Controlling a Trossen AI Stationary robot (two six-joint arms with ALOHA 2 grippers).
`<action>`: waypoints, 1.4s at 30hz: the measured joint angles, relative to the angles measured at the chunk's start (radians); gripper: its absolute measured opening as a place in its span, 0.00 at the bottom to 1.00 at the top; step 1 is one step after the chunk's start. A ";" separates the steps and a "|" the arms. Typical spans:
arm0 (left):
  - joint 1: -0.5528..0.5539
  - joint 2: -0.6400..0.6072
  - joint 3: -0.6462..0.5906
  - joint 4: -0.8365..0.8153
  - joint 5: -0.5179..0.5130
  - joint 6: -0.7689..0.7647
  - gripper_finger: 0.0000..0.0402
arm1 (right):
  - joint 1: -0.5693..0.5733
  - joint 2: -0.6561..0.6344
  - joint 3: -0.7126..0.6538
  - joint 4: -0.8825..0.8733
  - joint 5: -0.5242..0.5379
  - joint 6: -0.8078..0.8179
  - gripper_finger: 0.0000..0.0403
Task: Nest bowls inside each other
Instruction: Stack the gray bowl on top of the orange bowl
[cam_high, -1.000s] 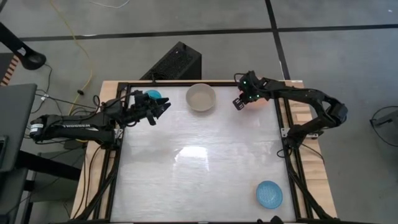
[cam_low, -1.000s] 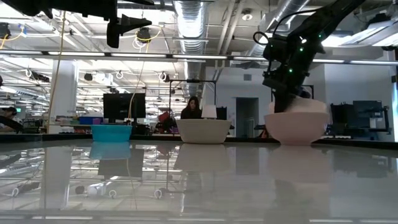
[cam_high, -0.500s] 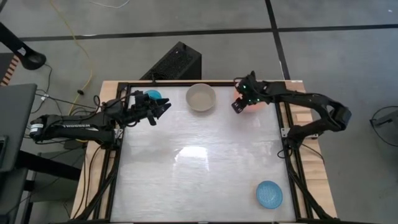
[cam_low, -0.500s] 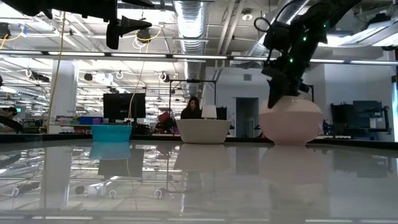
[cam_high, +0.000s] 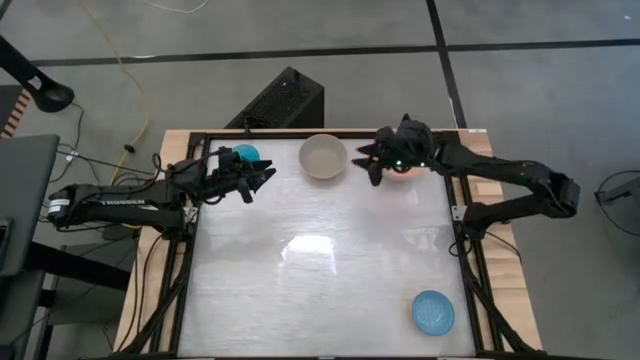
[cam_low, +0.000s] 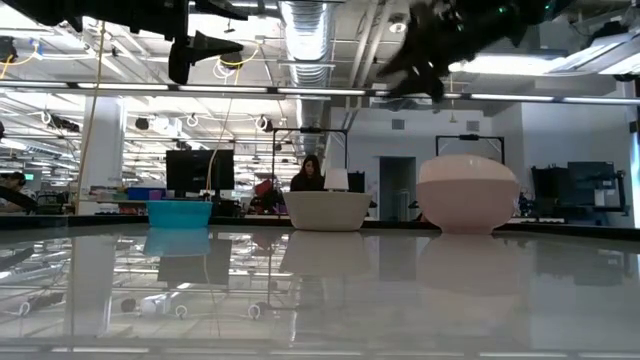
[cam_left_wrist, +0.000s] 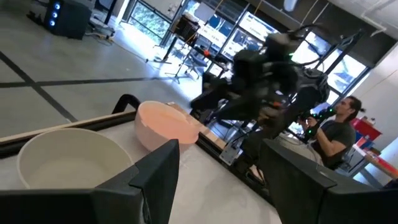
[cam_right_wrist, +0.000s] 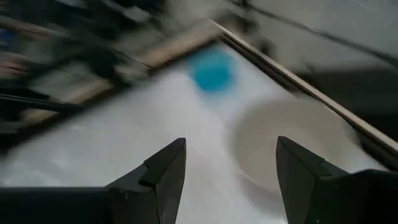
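Along the far edge stand a teal bowl (cam_high: 246, 152), a cream bowl (cam_high: 323, 157) and a pink bowl (cam_low: 468, 210), each on its base. In the low view a second bowl sits mouth-up in the pink bowl, its pale upper part showing above the rim. A light blue bowl (cam_high: 432, 312) sits at the near right. My right gripper (cam_high: 370, 166) hangs open, high between the cream and pink bowls. My left gripper (cam_high: 266, 176) is open in the air, just right of the teal bowl.
A black frame rail (cam_high: 458, 215) runs around the white table top. A black box (cam_high: 285, 100) stands on the floor beyond the far edge. A person (cam_left_wrist: 336, 130) sits in the room behind the right arm. The table's middle (cam_high: 320, 260) carries nothing.
My right gripper has let go at the pink bowl, risen well above it and swung toward the cream bowl, tipping up from pointing down to nearly level. The pale bowl it stood over was tilted and now rests level in the pink bowl.
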 joint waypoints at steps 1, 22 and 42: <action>0.000 0.001 0.000 -0.001 0.000 0.000 0.52 | 0.014 0.011 0.001 0.048 -0.016 0.000 0.53; 0.000 0.002 0.000 -0.004 0.020 -0.043 0.52 | 0.075 0.570 0.179 0.112 -0.077 -0.360 0.53; 0.000 0.002 0.000 -0.023 0.029 -0.053 0.52 | 0.041 0.838 0.630 -0.364 -0.010 -0.412 0.03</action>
